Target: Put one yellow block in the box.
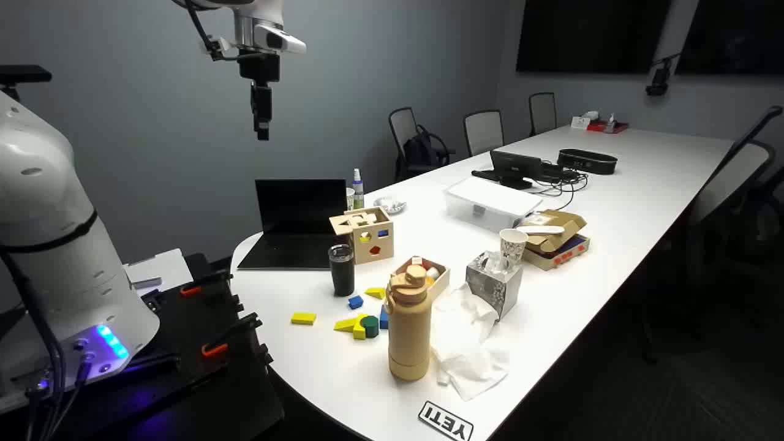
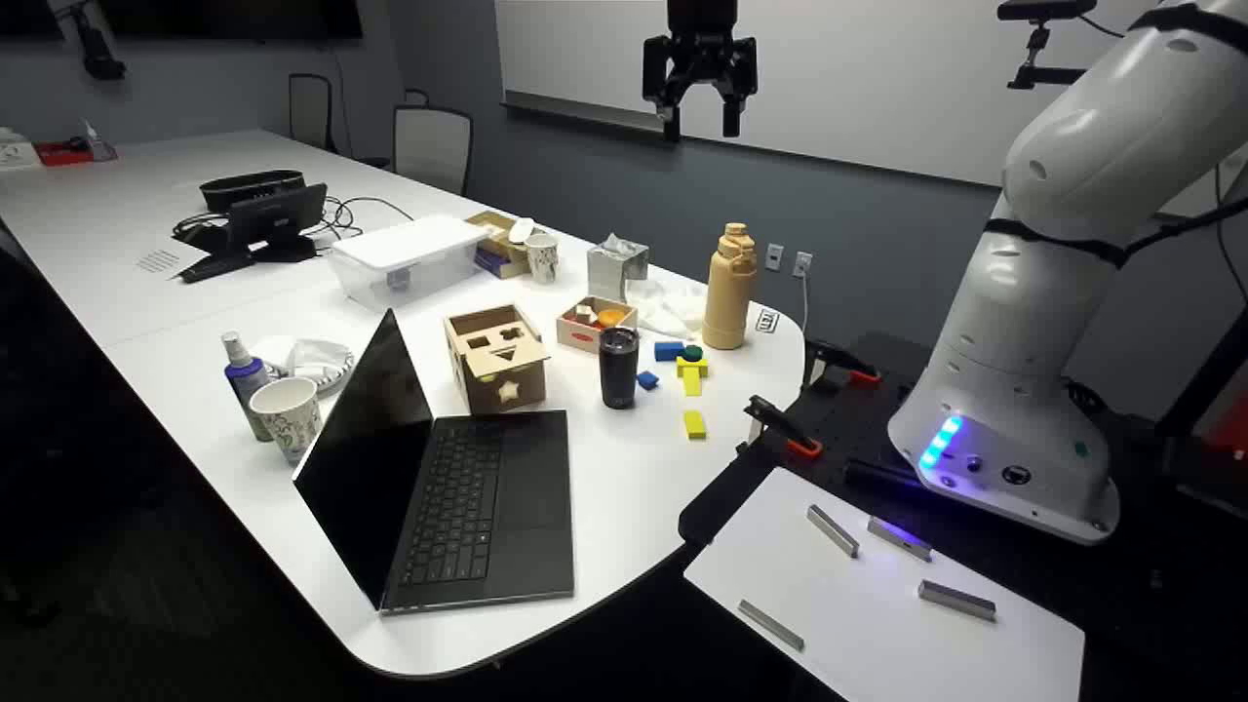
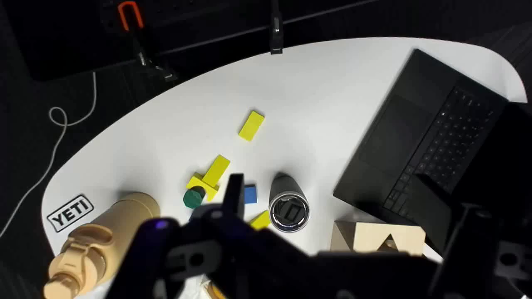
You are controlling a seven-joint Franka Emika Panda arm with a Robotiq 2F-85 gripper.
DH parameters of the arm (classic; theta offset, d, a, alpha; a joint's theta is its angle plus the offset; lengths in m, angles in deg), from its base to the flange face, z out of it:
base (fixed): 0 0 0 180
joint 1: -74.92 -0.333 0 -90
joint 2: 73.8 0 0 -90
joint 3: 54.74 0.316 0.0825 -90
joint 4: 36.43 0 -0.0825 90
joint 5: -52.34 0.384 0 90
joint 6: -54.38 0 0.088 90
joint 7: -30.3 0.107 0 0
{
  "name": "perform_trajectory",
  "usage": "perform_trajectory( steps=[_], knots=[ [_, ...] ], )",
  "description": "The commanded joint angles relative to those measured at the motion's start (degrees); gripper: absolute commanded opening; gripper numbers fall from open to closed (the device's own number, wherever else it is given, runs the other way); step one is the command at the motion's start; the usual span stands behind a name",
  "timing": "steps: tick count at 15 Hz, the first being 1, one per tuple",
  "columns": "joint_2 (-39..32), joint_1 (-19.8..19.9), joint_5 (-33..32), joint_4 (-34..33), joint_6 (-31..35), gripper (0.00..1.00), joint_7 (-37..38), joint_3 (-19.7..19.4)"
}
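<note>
The pale-wood box (image 1: 384,250) with shaped holes stands beside the laptop; it also shows in an exterior view (image 2: 502,385) and the wrist view (image 3: 365,236). Its lid is shifted sideways, leaving part of the top open. Yellow shows through a side hole. A lone yellow block (image 1: 303,318) lies near the table edge, also in the wrist view (image 3: 251,126). Another yellow block (image 3: 216,170) touches a yellow arch piece (image 3: 203,182). A yellow wedge (image 1: 375,293) lies near the dark tumbler. My gripper (image 2: 702,127) is open and empty, high above the table.
A dark tumbler (image 1: 342,271) stands between the blocks and box. An open laptop (image 2: 497,507), a tan bottle (image 1: 410,331), a small wooden tray (image 2: 580,336) of blocks, a tissue box (image 1: 493,285), a green block (image 3: 193,198) and blue blocks (image 1: 356,302) are around.
</note>
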Motion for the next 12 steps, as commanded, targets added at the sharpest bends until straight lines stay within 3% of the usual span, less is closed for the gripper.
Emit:
perform_trajectory(
  steps=[1, 5, 9, 12],
  knots=[
    [0.0, 0.2, 0.0, -0.1, -0.1, 1.00, -0.1, 0.1],
    [0.0, 0.2, 0.0, -0.1, -0.1, 1.00, -0.1, 0.1],
    [-5.7, 4.3, -3.2, 0.0, 9.0, 1.00, 3.0, -1.2],
    [-11.8, 8.1, -6.7, 2.5, 20.6, 1.00, 5.8, -3.2]
  ],
)
